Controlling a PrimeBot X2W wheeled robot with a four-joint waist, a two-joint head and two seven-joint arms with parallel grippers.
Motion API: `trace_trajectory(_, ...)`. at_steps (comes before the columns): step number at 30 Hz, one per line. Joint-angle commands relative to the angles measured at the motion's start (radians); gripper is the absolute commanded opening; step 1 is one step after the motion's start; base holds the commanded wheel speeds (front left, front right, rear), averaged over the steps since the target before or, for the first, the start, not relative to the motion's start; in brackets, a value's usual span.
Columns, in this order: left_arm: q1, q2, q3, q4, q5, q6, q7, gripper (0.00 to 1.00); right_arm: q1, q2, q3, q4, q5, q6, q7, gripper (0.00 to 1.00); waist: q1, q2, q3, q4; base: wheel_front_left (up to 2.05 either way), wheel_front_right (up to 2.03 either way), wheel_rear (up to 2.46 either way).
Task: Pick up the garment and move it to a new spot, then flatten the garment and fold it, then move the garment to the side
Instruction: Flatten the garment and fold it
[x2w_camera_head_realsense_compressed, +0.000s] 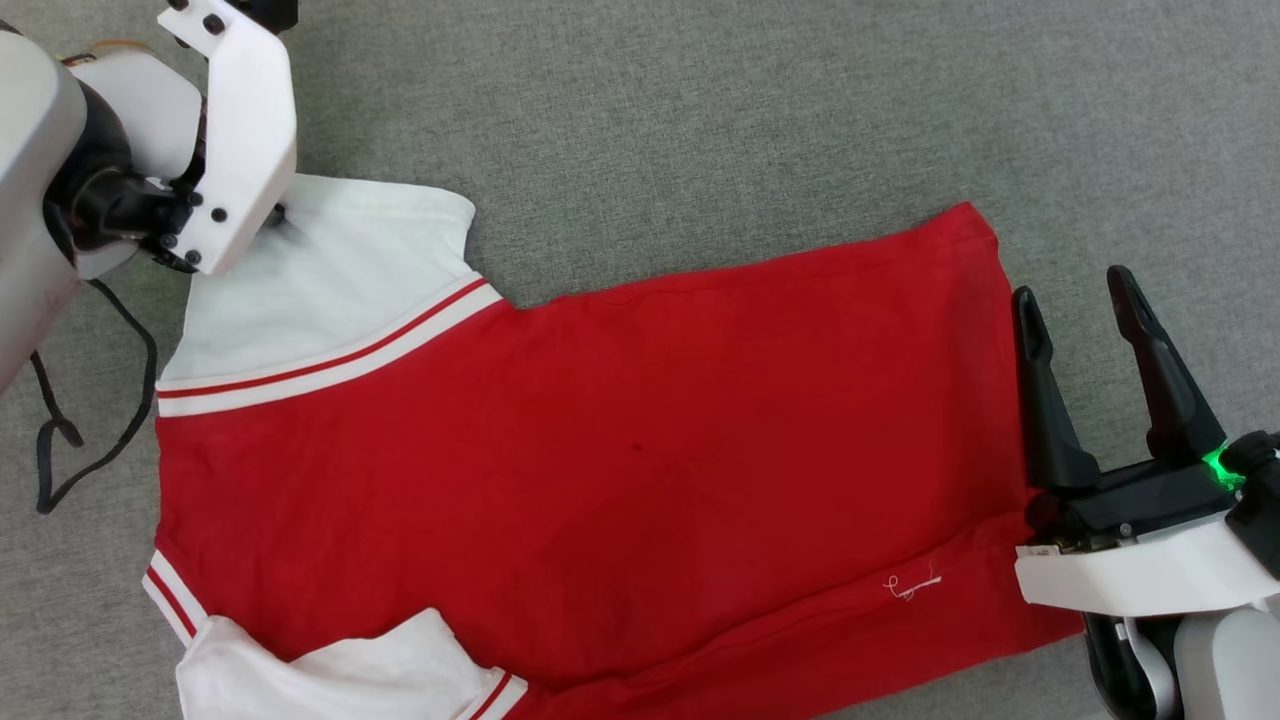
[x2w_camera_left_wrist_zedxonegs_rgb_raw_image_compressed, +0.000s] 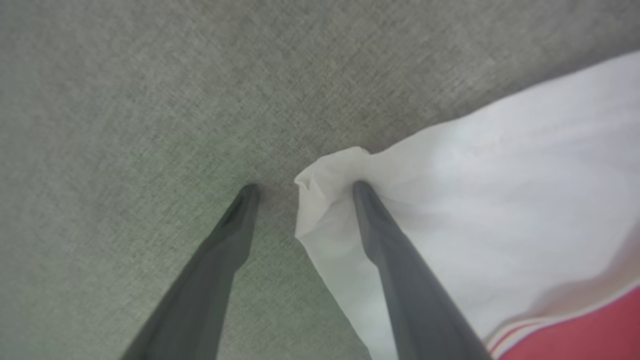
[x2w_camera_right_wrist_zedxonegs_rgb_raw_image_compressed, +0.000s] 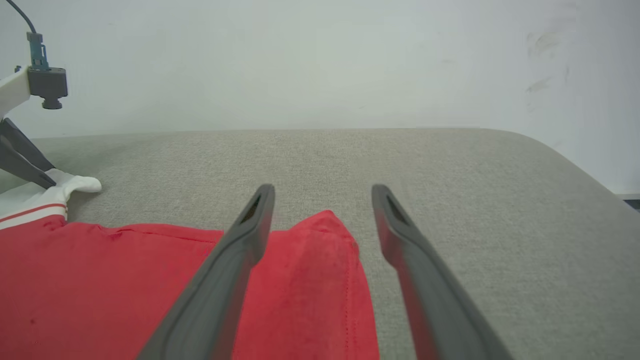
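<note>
Nearest the right gripper (x2w_camera_head_realsense_compressed: 1072, 284), the shirt (x2w_camera_head_realsense_compressed: 620, 440) runs off the bottom of the head view. Its lower edge and much of the lower sleeve (x2w_camera_head_realsense_compressed: 340, 670) are cut off there. The side facing up is plain red, with a loose white thread (x2w_camera_head_realsense_compressed: 912, 586) lying on it close to the gripper's base.

The right gripper's two fingers are spread wide and grip nothing. In its wrist view the far hem corner of the shirt lies flat under the gap, closer to the left-hand finger. The right-hand finger stands over the bare grey surface (x2w_camera_head_realsense_compressed: 700, 120). In the head view the hem runs just beside the fingers.

Farther off, the left gripper (x2w_camera_left_wrist_zedxonegs_rgb_raw_image_compressed: 305, 186) is hidden in the head view behind its white wrist casing (x2w_camera_head_realsense_compressed: 240, 130). Its own wrist view is soft and blurred, yet it shows the fingers apart, not clamped. The crumpled corner of the upper sleeve (x2w_camera_left_wrist_zedxonegs_rgb_raw_image_compressed: 500, 200) sits in the gap, bunched against the tip of the right-hand finger, while the other tip rests on grey cloth. The rest of the shirt spreads away to that gripper's right.

A black cable (x2w_camera_head_realsense_compressed: 90, 440) hangs beside the left arm. Past the surface's far edge stands a pale wall (x2w_camera_right_wrist_zedxonegs_rgb_raw_image_compressed: 300, 60).
</note>
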Motion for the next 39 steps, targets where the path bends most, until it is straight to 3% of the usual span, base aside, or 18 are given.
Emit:
trace_trajectory(1, 0.061, -0.004, -0.04, 0.011, -0.006, -0.003, -0.003, 0.0, -0.005, -0.008, -0.003, 0.01, 0.006, -0.001, -0.011, 1.0, -0.0001, 0.0, -0.005, 0.004, 0.0, 0.0, 0.0)
trace_trajectory(9, 0.055, 0.007, -0.024, -0.044, -0.028, -0.005, -0.107, 0.0, -0.037, -0.049, -0.077, 0.006, 0.014, -0.001, 0.0, 1.0, -0.0001, 0.0, -0.089, 0.052, 0.0, 0.0, 0.0)
trace_trajectory(13, 0.078, 0.007, -0.033, -0.084, -0.04, -0.004, -0.158, 0.0, -0.054, -0.099, -0.109, -0.042, -0.009, -0.001, 0.093, 1.0, -0.0001, 0.0, -0.147, 0.084, 0.0, 0.0, 0.0)
trace_trajectory(16, 0.09, 0.017, -0.039, -0.121, -0.049, -0.005, -0.193, 0.0, -0.08, -0.167, -0.097, -0.046, 0.014, -0.001, 0.237, 1.0, -0.0001, 0.0, -0.184, 0.106, 0.0, 0.0, 0.0)
trace_trajectory(17, 0.09, 0.017, -0.039, -0.121, -0.049, -0.005, -0.193, 0.0, -0.08, -0.167, -0.097, -0.046, 0.014, -0.001, 0.237, 1.0, -0.0001, 0.0, -0.184, 0.106, 0.0, 0.0, 0.0)
trace_trajectory(22, 0.123, 0.035, -0.039, -0.173, -0.064, -0.005, -0.244, 0.0, -0.143, -0.336, -0.044, -0.024, 0.117, -0.001, 0.513, 1.0, -0.0001, 0.0, -0.224, 0.14, 0.0, 0.0, 0.0)
trace_trajectory(31, 0.152, 0.044, -0.054, -0.266, -0.04, -0.005, -0.296, 0.0, -0.366, -0.63, 0.189, 0.092, 0.398, -0.001, 1.027, 1.0, -0.0001, 0.0, -0.218, 0.181, 0.0, 0.0, 0.0)
trace_trajectory(34, 0.134, 0.035, -0.053, -0.28, -0.033, -0.005, -0.304, 0.0, -0.444, -0.687, 0.265, 0.126, 0.462, -0.001, 1.175, 1.0, -0.0001, 0.0, -0.199, 0.199, 0.0, 0.0, 0.0)
trace_trajectory(39, 0.11, 0.02, -0.05, -0.289, -0.019, -0.005, -0.321, 0.0, -0.551, -0.694, 0.341, 0.189, 0.516, -0.001, 1.336, 1.0, -0.0001, 0.0, -0.162, 0.231, 0.0, 0.0, 0.0)
